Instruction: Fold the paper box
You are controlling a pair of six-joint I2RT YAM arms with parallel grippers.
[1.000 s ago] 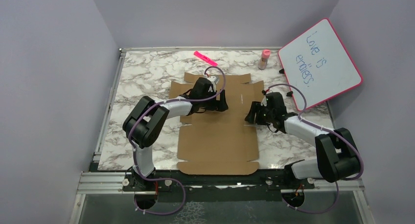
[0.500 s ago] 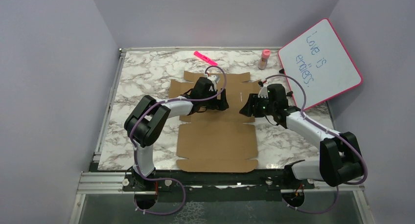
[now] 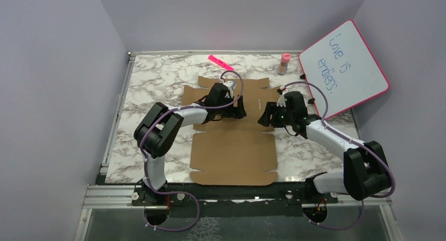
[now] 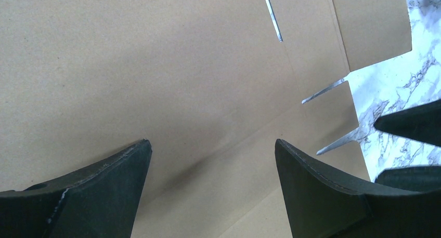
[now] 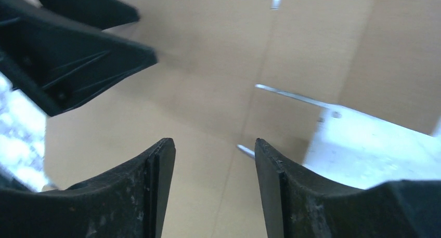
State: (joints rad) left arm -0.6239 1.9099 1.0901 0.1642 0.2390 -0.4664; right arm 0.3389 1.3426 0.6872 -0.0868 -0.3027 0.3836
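Marbled table (image 3: 147,88) carries the paper box (image 3: 231,157), which lies unfolded and flat at its middle, the long body running from the near edge toward the far side. Both arms lean in over the far half, probably so that each can work a side flap there. The left gripper (image 4: 213,144) hangs just over bare cardboard, jaws spread wide with nothing between them. The right gripper (image 5: 214,144) faces it from near the sheet's right edge, jaws likewise parted and empty. The sheet is plain brown and unprinted, with faint creases, notched corner flaps and thin cut slots (image 4: 272,14).
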